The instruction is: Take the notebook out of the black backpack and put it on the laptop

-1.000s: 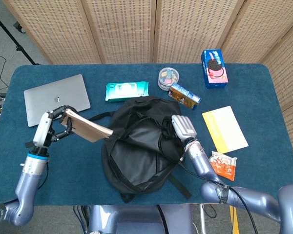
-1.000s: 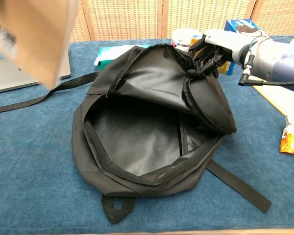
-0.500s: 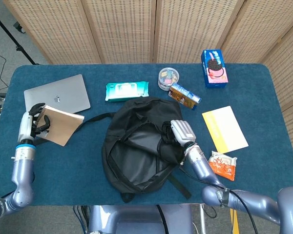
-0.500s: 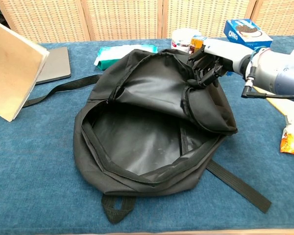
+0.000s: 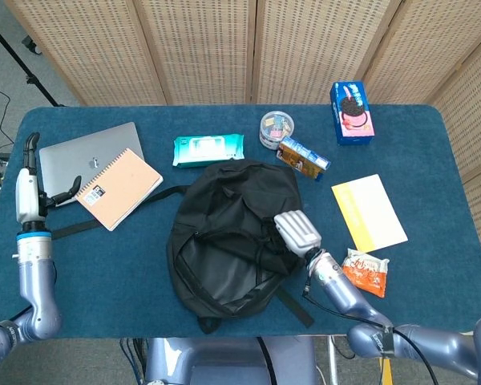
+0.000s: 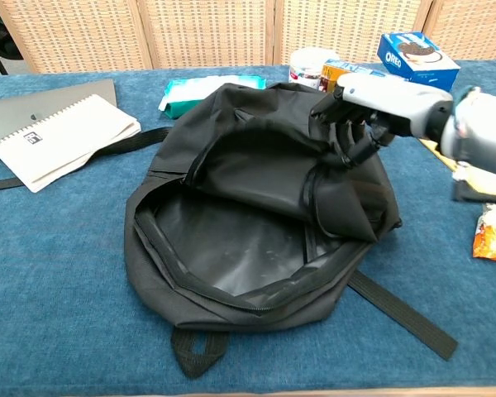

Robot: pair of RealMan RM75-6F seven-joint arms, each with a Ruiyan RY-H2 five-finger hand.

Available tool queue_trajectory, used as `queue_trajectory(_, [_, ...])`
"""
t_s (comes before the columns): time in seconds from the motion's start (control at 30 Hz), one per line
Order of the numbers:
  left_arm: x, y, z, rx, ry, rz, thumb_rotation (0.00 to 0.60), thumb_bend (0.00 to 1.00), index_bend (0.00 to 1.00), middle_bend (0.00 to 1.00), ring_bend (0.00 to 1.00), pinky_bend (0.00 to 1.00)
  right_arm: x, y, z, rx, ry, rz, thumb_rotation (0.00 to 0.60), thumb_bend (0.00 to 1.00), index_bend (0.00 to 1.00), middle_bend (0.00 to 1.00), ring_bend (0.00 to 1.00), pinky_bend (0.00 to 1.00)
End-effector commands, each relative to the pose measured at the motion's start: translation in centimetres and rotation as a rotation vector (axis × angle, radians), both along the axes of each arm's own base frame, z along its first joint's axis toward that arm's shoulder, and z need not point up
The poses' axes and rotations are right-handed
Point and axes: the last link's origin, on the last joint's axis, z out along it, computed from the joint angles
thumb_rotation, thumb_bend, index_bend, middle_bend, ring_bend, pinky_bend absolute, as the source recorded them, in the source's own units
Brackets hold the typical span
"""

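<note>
The black backpack (image 5: 232, 237) lies unzipped at mid-table, its inside (image 6: 231, 248) showing nothing. A tan spiral notebook (image 5: 119, 188) lies flat, its upper part on the closed grey laptop (image 5: 80, 156) and its lower corner over the table. In the chest view the notebook (image 6: 62, 142) looks white against the laptop (image 6: 41, 98). My left hand (image 5: 26, 191) stands at the table's left edge, fingers spread and holding nothing, just left of the notebook. My right hand (image 5: 297, 233) grips the backpack's upper flap, its fingers (image 6: 353, 142) curled into the fabric.
Behind the backpack sit a wipes pack (image 5: 208, 149), a round tub (image 5: 276, 128), a small carton (image 5: 303, 156) and a blue cookie box (image 5: 351, 112). A yellow sheet (image 5: 369, 212) and a snack packet (image 5: 365, 271) lie on the right. A backpack strap (image 5: 88, 227) trails left under the notebook.
My left hand carried the notebook left, laid it down on the laptop and let go. My right hand has shifted a little at about the same height.
</note>
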Motion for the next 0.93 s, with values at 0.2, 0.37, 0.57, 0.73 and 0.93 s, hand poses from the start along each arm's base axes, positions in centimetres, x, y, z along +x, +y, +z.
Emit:
queue_trajectory(0.2, [-0.6, -3.9, 0.3, -0.009, 0.196, -0.091, 0.600, 0.27, 0.00, 0.00, 0.00, 0.00, -2.9, 6.7, 4.7, -0.021, 0.291, 0.486, 0.600, 0.00, 0.29, 0.07, 0.02, 0.19])
queue_trajectory(0.37, [-2.0, -6.5, 0.7, -0.029, 0.315, -0.074, 0.600, 0.31, 0.00, 0.00, 0.00, 0.00, -5.9, 7.4, 8.4, -0.151, 0.484, 0.672, 0.600, 0.00, 0.28, 0.05, 0.00, 0.16])
queue_trajectory(0.57, [-4.4, -10.0, 1.0, -0.056, 0.391, 0.010, 0.600, 0.30, 0.00, 0.00, 0.00, 0.00, -10.5, 7.2, 13.0, -0.327, 0.595, 0.577, 0.600, 0.00, 0.26, 0.03, 0.00, 0.15])
queue_trajectory(0.73, [-5.1, -12.3, 1.0, -0.070, 0.385, 0.033, 0.600, 0.29, 0.00, 0.00, 0.00, 0.00, -13.6, 7.4, 14.7, -0.437, 0.640, 0.427, 0.600, 0.00, 0.11, 0.00, 0.00, 0.10])
queue_trajectory(0.93, [-5.6, -14.7, 1.0, -0.083, 0.388, 0.064, 0.600, 0.29, 0.00, 0.00, 0.00, 0.00, -16.6, 8.8, 15.4, -0.459, 0.603, 0.262, 0.600, 0.00, 0.04, 0.00, 0.00, 0.07])
